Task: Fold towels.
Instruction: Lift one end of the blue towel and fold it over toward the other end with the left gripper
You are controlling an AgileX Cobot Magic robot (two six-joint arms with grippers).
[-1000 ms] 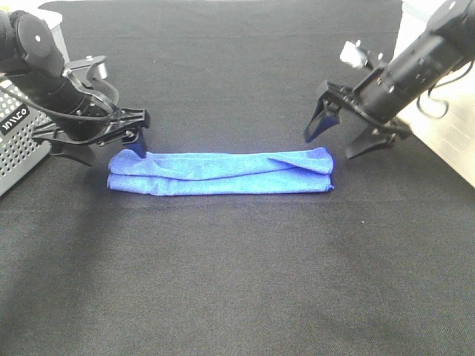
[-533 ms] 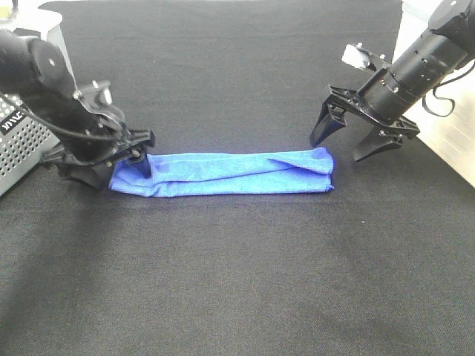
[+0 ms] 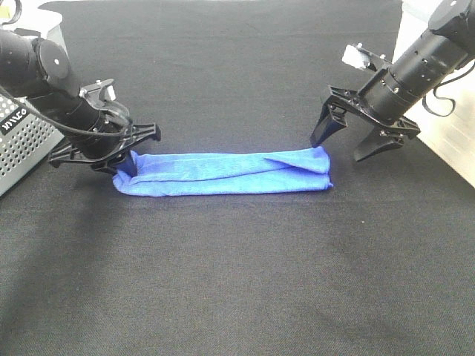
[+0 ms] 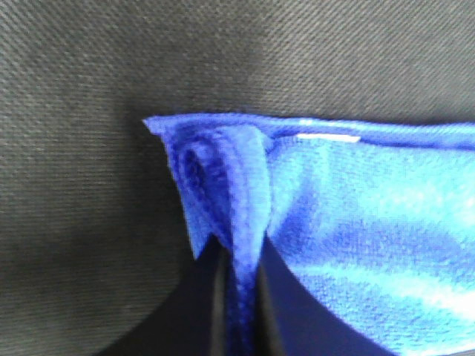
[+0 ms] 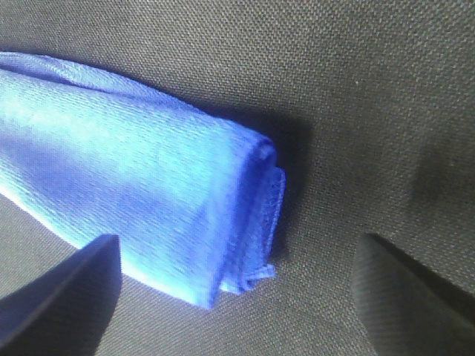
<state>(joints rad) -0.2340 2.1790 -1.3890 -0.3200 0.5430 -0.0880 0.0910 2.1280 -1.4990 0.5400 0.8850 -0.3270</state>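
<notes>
One blue towel (image 3: 223, 173), a long folded strip across the middle of the frame. Two hands: the left hand (image 3: 126, 165) at the towel's left end, the right hand (image 3: 338, 148) just above its right end. One table (image 3: 237, 282) with a black top. One grey perforated box (image 3: 16, 144) at the left edge of the frame.

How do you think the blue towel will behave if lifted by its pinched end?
The towel will probably hang limp: the end in the left gripper is bunched and creased. Its stacked folds look loose, so they may slide apart.
</notes>
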